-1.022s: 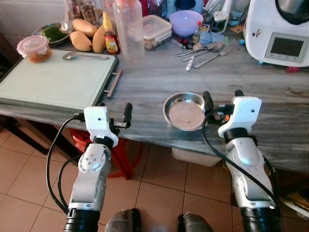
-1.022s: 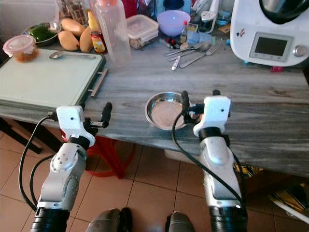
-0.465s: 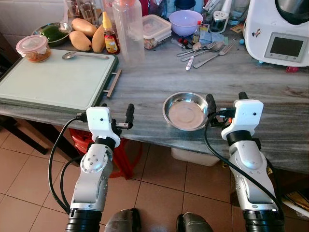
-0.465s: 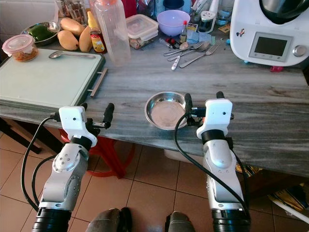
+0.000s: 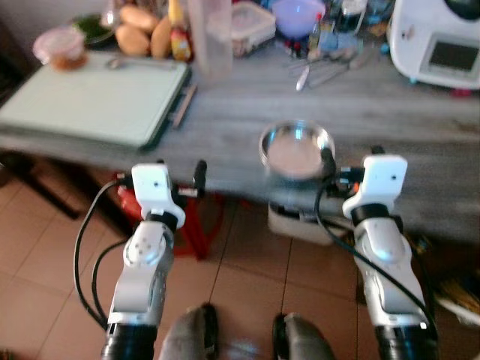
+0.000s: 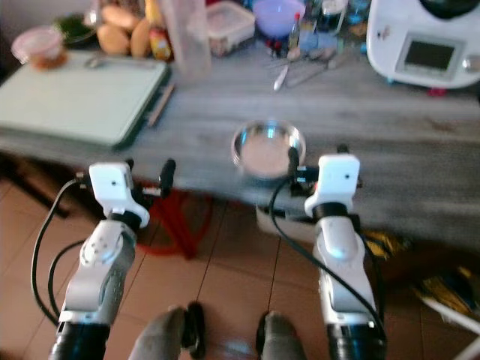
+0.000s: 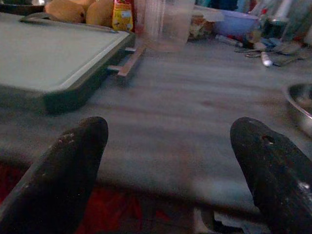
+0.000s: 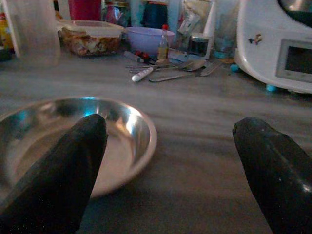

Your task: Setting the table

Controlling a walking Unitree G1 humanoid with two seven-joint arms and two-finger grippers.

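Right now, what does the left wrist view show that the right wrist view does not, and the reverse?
Left wrist view: the pale green cutting board, mangoes and a sauce bottle behind it. Right wrist view: the white kitchen appliance, the lidded food container and more of the steel bowl, beside the right gripper. Both: grey tabletop, purple bowl, loose cutlery, open black fingers.

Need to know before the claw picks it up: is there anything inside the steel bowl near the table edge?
The steel bowl looks empty: bare shiny metal over the part that shows. The right claw is open, and one finger covers the bowl's near side, so that portion cannot be checked.
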